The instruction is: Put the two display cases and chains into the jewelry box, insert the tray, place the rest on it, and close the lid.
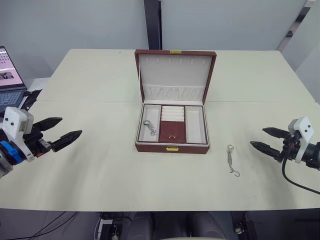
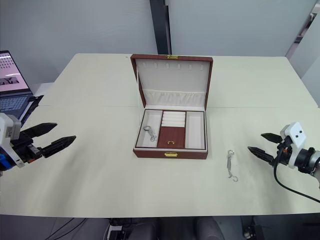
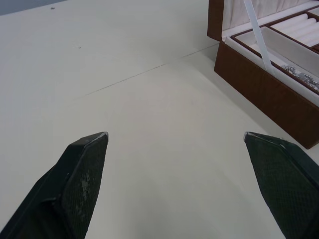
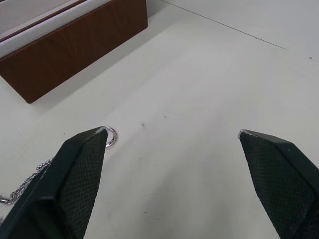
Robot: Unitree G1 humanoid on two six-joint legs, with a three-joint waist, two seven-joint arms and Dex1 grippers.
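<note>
Cream table (image 1: 100, 170): jewelry box (image 1: 172, 148), chain (image 1: 231, 160)

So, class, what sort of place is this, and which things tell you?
Probably a lab or office test room: a plain cream table against bare grey walls, an open laptop to one side, cables under the table's near edge.

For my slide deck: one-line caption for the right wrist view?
Open right gripper hovering over the table, silver chain beside one finger, jewelry box beyond.

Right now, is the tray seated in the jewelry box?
Seated: the reddish-brown tray with cream compartments fills the reddish-brown jewelry box, level under its rim.
</note>
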